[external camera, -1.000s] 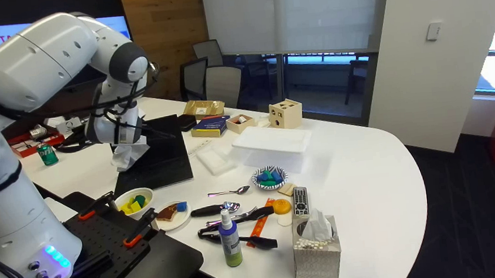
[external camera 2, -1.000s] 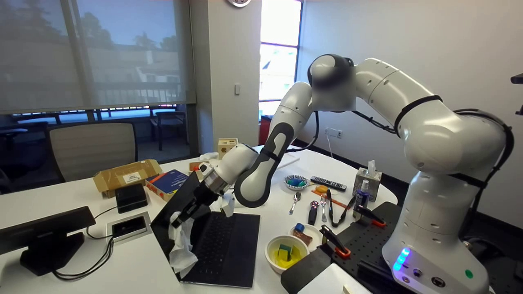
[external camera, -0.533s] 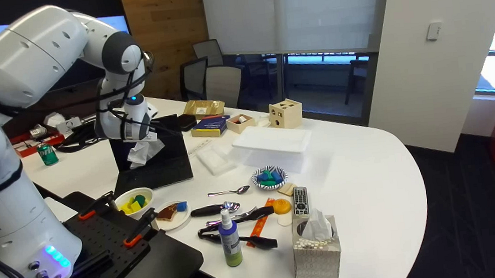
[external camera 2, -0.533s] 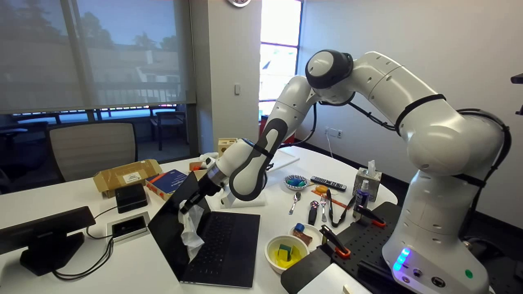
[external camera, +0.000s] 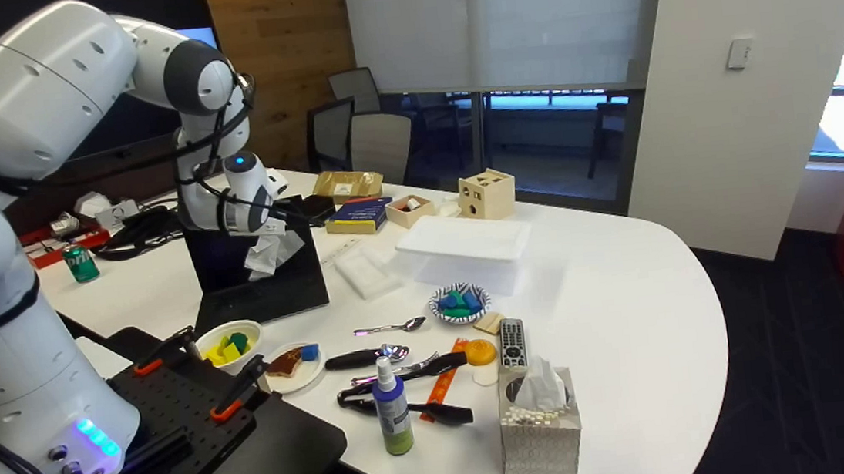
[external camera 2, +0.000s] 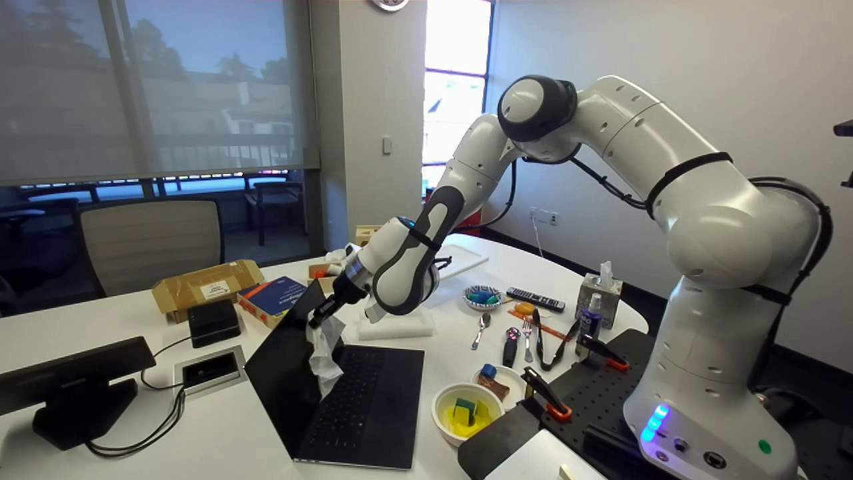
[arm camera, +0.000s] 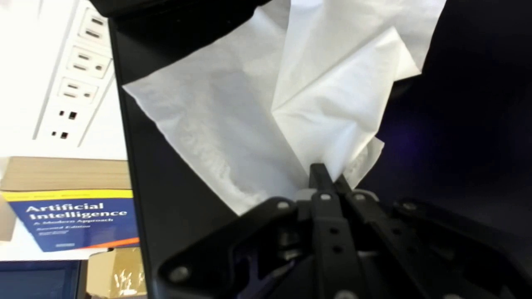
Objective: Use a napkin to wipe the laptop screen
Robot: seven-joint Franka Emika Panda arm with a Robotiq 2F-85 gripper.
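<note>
The napkin, a crumpled white tissue, hangs from my gripper in front of the laptop in both exterior views point(external camera: 272, 253) point(external camera 2: 325, 357). In the wrist view the napkin point(arm camera: 232, 112) spreads over the dark screen. The laptop screen point(external camera: 217, 263) stands open and tilted; it also shows in the other views point(external camera 2: 283, 380) point(arm camera: 461, 137). My gripper point(arm camera: 330, 174) is shut on the napkin, fingertips pinching its gathered middle. In an exterior view the gripper point(external camera 2: 316, 320) is close to the screen's far part. I cannot tell how firmly the napkin touches the screen.
The laptop keyboard point(external camera 2: 363, 393) lies below the napkin. A blue book point(external camera: 359, 216), a cardboard box point(external camera: 346, 186) and a black device point(external camera 2: 213, 323) stand near the screen. A white bowl point(external camera: 253, 334), a plastic bin point(external camera: 471, 259) and a tissue box point(external camera: 541, 446) stand on the table.
My gripper has moved along the screen with the napkin, toward the side where the book stands: rightward and away in the exterior views. The napkin stays held; the laptop has not visibly moved.
</note>
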